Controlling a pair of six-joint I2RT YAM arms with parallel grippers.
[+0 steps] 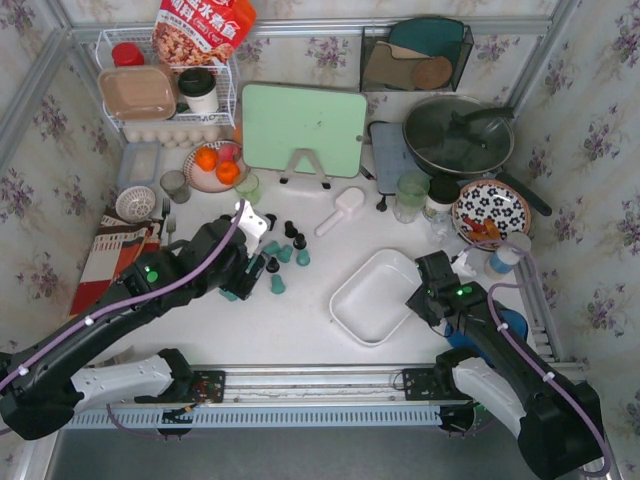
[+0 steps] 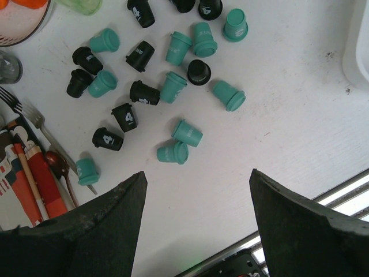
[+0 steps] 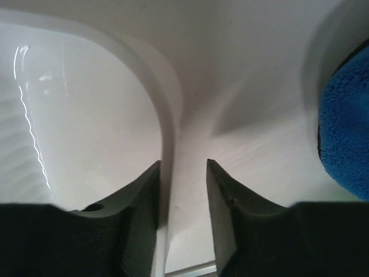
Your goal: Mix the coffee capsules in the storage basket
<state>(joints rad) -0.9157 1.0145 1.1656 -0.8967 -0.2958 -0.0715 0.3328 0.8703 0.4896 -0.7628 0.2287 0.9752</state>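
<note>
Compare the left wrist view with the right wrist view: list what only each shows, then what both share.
Only left wrist: teal and black coffee capsules scattered loose, a fork, and the left gripper open, holding nothing. Only right wrist: the right gripper straddling the storage basket rim, not yet clamped, with a blue cloth beside. Both: the white table.

From where I stand, a strip of bare table runs left from the storage basket (image 1: 375, 295) to the coffee capsules (image 1: 278, 285), which lie thickly scattered, with the left gripper (image 2: 196, 176) hanging wide-jawed at their near edge. Beyond the basket, a white scoop (image 1: 342, 210), a translucent green cup (image 1: 411, 190) and the green cutting board (image 1: 303, 128) block the far side. The right gripper (image 3: 183, 164) straddles the basket's right rim, a blue cloth (image 3: 346, 138) crowds just right of it, and the basket's inside lies bare.
</note>
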